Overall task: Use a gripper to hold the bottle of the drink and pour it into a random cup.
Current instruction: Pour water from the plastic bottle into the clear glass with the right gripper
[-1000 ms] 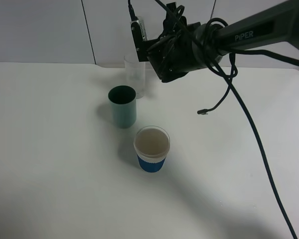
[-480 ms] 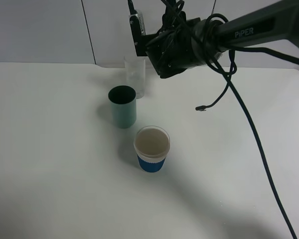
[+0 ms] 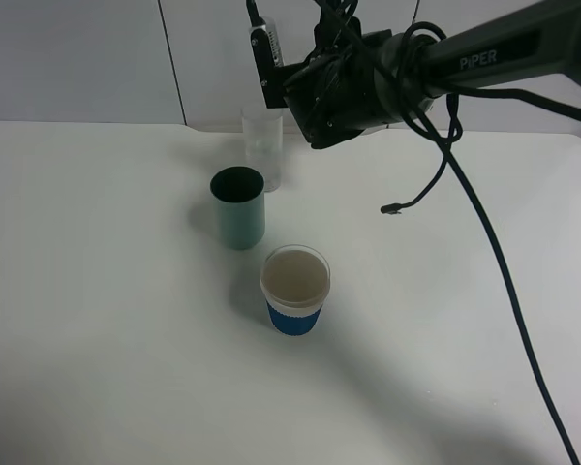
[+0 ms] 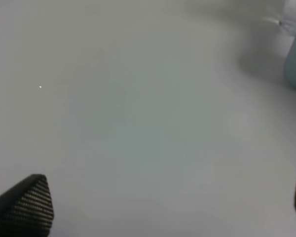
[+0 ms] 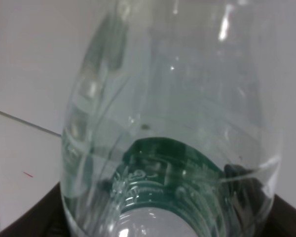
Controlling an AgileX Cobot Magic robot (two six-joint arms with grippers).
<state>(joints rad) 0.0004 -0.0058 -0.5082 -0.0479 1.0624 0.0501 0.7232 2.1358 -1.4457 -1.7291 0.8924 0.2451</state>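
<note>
Holding the bottle point(image 5: 167, 98) up over the clear glass point(image 3: 262, 147) at the back of the bench point(image 3: 97, 291), my right end effector point(image 3: 283, 87) is clamped on its body, I think to pour there. My left end effector point(image 4: 163, 207) hangs aside, jaws apart.

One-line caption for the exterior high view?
Right gripper holds the bottle above the clear glass; teal cup and paper cup nearby.

"PiPER", it seems, on right arm point(image 3: 542, 39)
</note>
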